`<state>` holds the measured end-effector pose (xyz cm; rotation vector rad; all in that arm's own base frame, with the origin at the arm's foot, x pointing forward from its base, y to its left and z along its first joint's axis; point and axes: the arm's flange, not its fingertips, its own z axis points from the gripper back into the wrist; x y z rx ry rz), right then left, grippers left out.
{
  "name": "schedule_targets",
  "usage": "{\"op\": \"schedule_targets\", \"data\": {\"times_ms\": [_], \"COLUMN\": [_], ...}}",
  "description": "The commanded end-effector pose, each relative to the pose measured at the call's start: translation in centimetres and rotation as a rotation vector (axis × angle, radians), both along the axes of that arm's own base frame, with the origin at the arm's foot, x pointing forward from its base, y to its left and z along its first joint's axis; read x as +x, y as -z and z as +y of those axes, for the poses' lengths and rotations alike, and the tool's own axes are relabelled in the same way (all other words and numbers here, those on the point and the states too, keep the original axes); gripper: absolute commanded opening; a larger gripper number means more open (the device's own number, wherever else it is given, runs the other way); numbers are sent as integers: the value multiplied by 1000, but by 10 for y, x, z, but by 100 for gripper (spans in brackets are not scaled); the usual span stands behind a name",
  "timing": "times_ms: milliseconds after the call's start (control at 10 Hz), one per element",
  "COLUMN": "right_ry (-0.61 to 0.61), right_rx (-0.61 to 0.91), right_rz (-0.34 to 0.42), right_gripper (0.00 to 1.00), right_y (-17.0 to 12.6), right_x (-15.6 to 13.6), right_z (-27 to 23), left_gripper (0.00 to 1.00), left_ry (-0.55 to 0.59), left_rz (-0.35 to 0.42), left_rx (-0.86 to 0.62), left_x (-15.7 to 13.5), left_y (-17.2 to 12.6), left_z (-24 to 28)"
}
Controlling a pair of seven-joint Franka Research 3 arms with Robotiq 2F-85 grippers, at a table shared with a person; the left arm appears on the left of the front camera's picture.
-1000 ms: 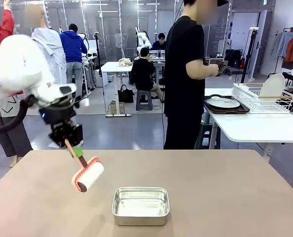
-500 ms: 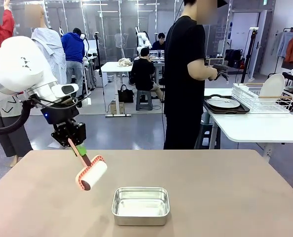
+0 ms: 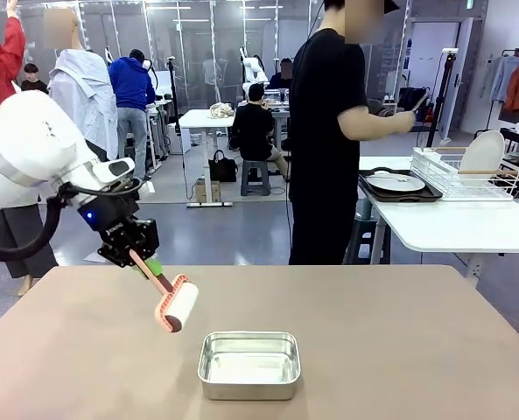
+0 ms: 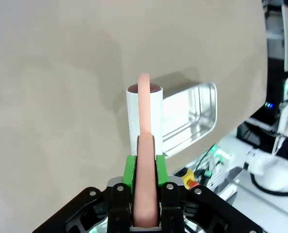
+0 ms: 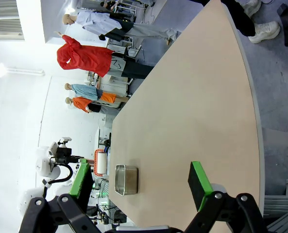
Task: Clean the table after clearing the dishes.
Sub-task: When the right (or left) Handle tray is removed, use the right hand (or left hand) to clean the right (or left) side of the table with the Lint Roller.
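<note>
Cleared: the dishes [image 3: 396, 183] lie on a dark tray on the white side table, off the beige table [image 3: 390, 324], which carries only a steel pan [image 3: 248, 363]. Your left hand [image 3: 143, 259] is clamped on the handle of a lint roller [image 3: 177, 306], hanging well above the tabletop near the pan, and your right hand [image 5: 141, 183] is wide open and empty. Outstanding, by the look of it: nearly all the rolling.
</note>
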<state>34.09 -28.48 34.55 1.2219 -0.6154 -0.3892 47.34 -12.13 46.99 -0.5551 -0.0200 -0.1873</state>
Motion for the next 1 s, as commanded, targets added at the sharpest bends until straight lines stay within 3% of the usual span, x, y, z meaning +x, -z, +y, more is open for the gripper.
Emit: {"op": "schedule_targets", "data": {"times_ms": [0,200,400,500,900], "right_ry": [4,4,4,4,4], "right_rx": [-7,-7,-7,-7,-7], "right_rz": [-2,-2,-2,-2,-2], "right_gripper": [100,100,100,100,100], "right_y": [-2,-2,-2,-2,-2], "right_x": [-1,-1,-1,-1,-1], "right_z": [2,2,2,2,2], "left_gripper": [20,20,20,20,20], "left_ry": [-102,-131,-110,-96,-111], "left_rz": [-30,-66,-61,32,95], "left_rx": [-85,-22,-51,-151,-191], "left_x": [-4,10,31,39,62], "left_y": [25,42,67,81,126], "left_z": [-1,4,15,23,74]}}
